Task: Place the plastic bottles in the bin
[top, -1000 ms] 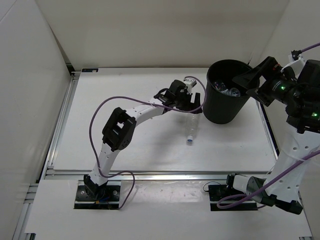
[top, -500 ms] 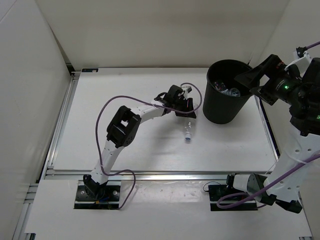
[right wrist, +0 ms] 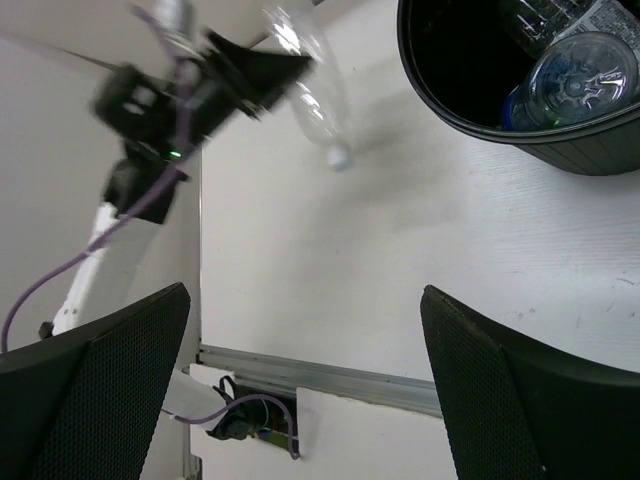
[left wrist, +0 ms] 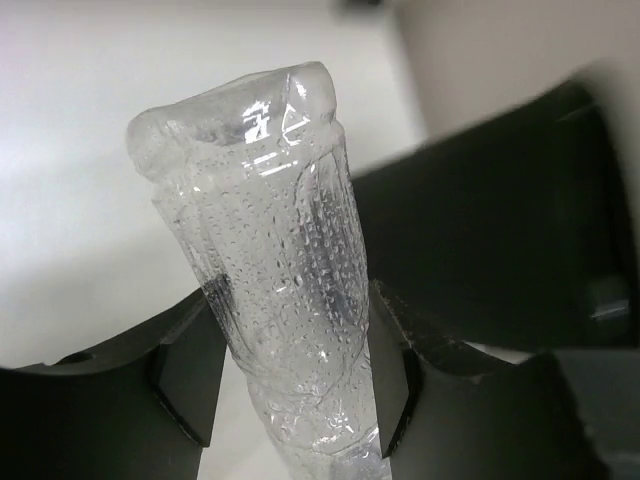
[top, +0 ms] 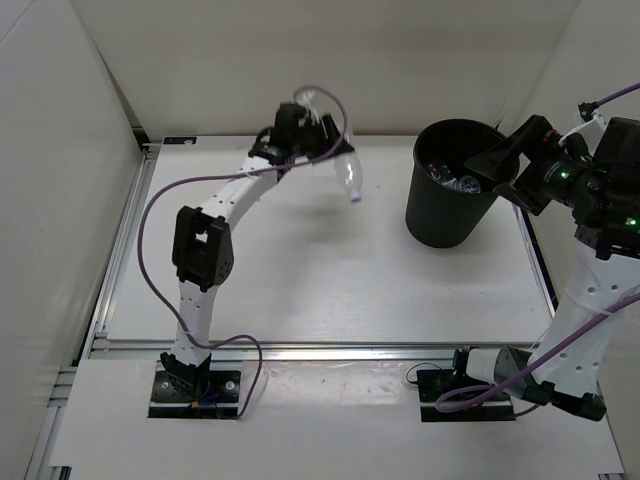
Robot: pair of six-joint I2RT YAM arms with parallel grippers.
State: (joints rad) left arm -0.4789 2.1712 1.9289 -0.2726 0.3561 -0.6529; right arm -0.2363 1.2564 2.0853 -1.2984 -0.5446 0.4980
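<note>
My left gripper (top: pixel 333 152) is raised over the back of the table, shut on a clear unlabelled plastic bottle (top: pixel 349 180) that hangs cap-down to the left of the bin. In the left wrist view this bottle (left wrist: pixel 265 230) sits pinched between both fingers, the gripper (left wrist: pixel 290 385) closed on its ribbed body. The bin (top: pixel 448 215), a tall black bucket, stands at the back right with other bottles (top: pixel 455 180) lying inside. My right gripper (top: pixel 492 160) hovers open over the bin's right rim; its view shows a blue-labelled bottle (right wrist: pixel 575 75) in the bin (right wrist: pixel 470 95).
White walls close in the table at the back and on both sides. An aluminium rail (top: pixel 330 350) runs along the table's near edge, in front of the arm bases. Purple cables loop off both arms.
The left gripper closed on the clear bottle that lay on the table, lifted it, and swung up and back-left. The right arm has barely moved.
</note>
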